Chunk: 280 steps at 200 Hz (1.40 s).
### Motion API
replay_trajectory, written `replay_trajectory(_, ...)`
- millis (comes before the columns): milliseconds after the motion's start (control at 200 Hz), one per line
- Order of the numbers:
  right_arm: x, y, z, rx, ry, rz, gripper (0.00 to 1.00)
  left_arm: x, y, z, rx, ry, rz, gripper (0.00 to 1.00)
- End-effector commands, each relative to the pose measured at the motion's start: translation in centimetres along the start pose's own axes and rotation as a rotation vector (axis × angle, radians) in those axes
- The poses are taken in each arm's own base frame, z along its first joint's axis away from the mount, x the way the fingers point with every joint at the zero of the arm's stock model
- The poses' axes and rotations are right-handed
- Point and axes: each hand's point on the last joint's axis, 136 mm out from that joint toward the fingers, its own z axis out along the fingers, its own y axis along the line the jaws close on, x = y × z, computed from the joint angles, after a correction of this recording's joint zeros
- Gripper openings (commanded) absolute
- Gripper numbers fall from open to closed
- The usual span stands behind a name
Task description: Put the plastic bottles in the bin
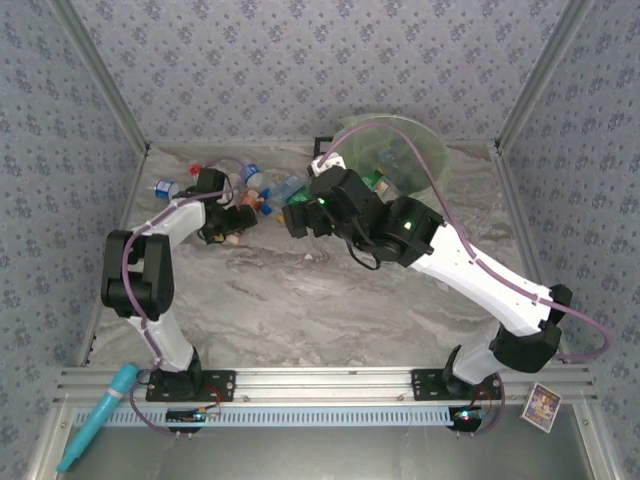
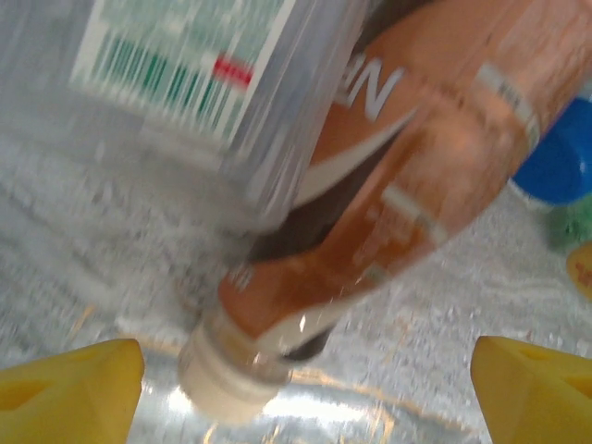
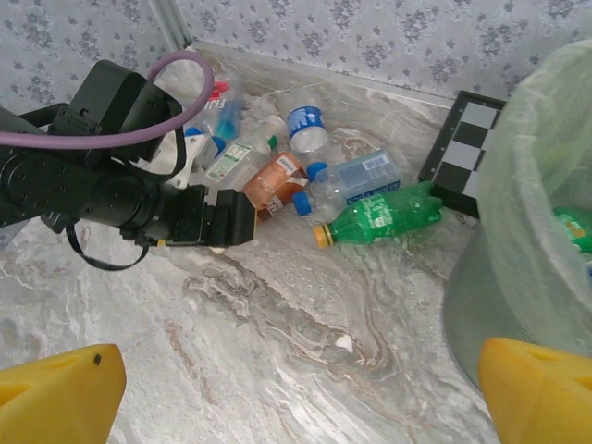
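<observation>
Orange-labelled plastic bottle (image 2: 398, 185) lies on the bench (image 2: 92, 268) just ahead of the wide-open, empty left hand (image 2: 301, 393), cap (image 2: 222, 388) nearest, long axis slanting away rightward. The right hand (image 3: 296, 388), open and empty, hangs farther off, near the bin (image 3: 518, 231).

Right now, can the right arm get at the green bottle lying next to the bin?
Probably yes. The green bottle lies flat ahead of the open right gripper, with bare table between them. The bin stands close on one side and a clear bottle lies beside it.
</observation>
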Motion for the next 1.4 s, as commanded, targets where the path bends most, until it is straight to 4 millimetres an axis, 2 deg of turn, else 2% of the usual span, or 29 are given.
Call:
replay_trajectory(0, -0.2, -1.8, -1.0, 0.031, -0.022, 0.005, 0.99, -1.3, -0.6, 0.5, 0.012, -0.022, 0.061, 0.91)
replay_trajectory(150, 0.0, -2.9, -0.6, 0.033, -0.013, 0.037, 1.0, -0.8, -1.4, 1.6, 0.054, 0.012, 0.074, 0.84)
replay_trajectory(360, -0.2, -3.7, 0.1, 0.022, -0.003, 0.058, 1.0, 1.6, -2.3, 2.7, 0.042, 0.056, 0.111, 0.74)
replay_trajectory(475, -0.5, -3.8, 0.6, 0.008, 0.0, 0.069, 1.0, 2.9, -1.9, 3.0, 0.009, 0.072, 0.118, 0.64)
replay_trajectory(530, -0.6, -3.8, 0.9, 0.003, 0.001, 0.07, 1.0, 3.3, -1.6, 3.1, -0.009, 0.074, 0.122, 0.63)
replay_trajectory(725, -1.1, -3.8, 1.1, -0.003, -0.004, 0.069, 1.0, 3.5, -1.0, 2.8, -0.043, 0.069, 0.132, 0.5)
replay_trajectory(800, -1.2, -3.8, 0.9, -0.01, -0.008, 0.069, 0.99, 3.3, -1.1, 2.6, -0.042, 0.07, 0.136, 0.41)
replay_trajectory(930, -1.1, -3.8, 0.4, -0.015, -0.012, 0.07, 1.0, 2.9, -1.9, 1.3, -0.029, 0.042, 0.147, 0.35)
replay_trajectory(1109, -0.7, -4.1, -0.7, -0.018, -0.024, 0.083, 1.0, 3.1, -3.1, -1.5, -0.012, 0.006, 0.16, 0.35)
replay_trajectory(1289, -0.2, -4.4, -1.8, -0.023, -0.033, 0.099, 1.0, 3.7, -4.2, -5.3, 0.03, -0.042, 0.148, 0.35)
replay_trajectory(1394, 0.1, -4.4, -2.2, -0.028, -0.045, 0.104, 1.0, 3.9, -5.2, -8.1, 0.074, -0.085, 0.137, 0.35)
